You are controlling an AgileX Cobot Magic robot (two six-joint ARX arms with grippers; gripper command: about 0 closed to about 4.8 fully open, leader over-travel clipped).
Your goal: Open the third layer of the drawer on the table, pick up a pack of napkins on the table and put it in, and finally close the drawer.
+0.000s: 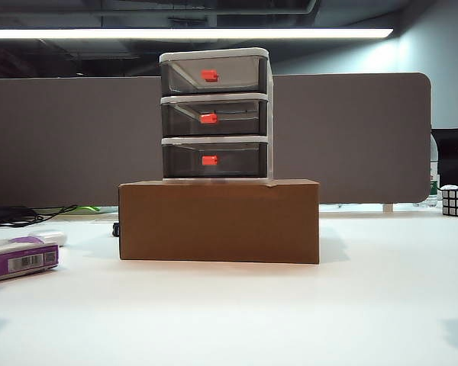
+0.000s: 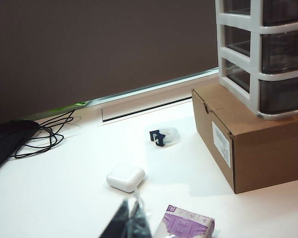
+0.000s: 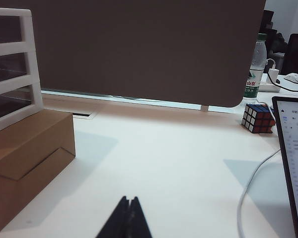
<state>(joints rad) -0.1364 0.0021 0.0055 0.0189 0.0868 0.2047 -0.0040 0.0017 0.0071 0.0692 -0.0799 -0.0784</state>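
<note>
Napkins, the purple pack of napkins (image 1: 19, 258) with a white barcode label, are lying flat on the table (image 1: 237, 313) at its left, long axis roughly front-back. Left gripper (image 2: 131, 218) and right gripper (image 3: 129, 218) are hovering pinched together, empty. Farther back, the drawer (image 1: 216, 114) is sitting on a cardboard box (image 1: 219, 221), its third layer (image 1: 214, 160) closed, red handles facing the camera.
</note>
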